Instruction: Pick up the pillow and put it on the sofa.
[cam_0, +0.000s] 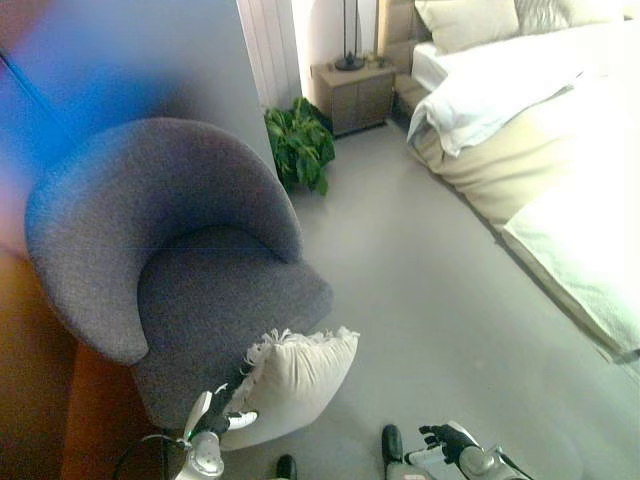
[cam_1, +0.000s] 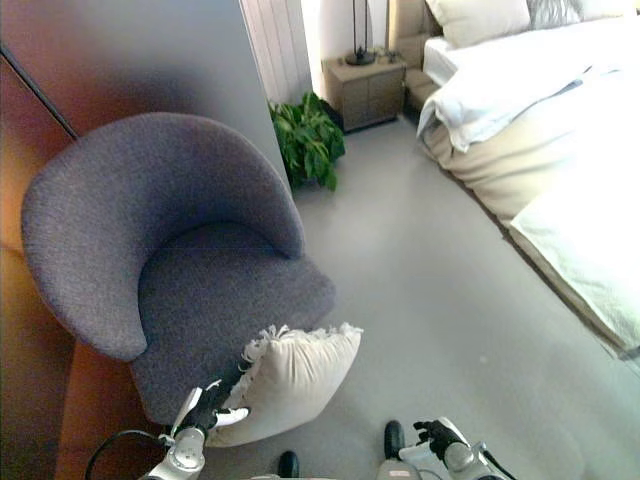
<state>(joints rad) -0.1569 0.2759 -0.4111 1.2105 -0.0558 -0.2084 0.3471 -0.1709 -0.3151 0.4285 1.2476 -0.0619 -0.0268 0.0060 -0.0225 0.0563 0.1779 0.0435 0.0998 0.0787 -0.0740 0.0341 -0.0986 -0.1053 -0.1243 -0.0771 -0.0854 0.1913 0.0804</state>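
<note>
A cream pillow (cam_0: 298, 378) with a fringed edge leans against the front of the grey armchair's seat (cam_0: 215, 300), which serves as the sofa. My left hand (cam_0: 222, 412) is at the pillow's lower left edge, with its fingers open against the cloth. My right hand (cam_0: 446, 440) is low at the bottom right, over the floor and apart from the pillow. Its fingers are relaxed and hold nothing. The pillow's underside is hidden.
A potted green plant (cam_0: 300, 145) stands behind the armchair by a wall corner. A bed (cam_0: 545, 130) with white covers fills the right side, and a nightstand (cam_0: 352, 95) with a lamp stands at the back. Grey floor (cam_0: 420, 290) lies between the chair and the bed.
</note>
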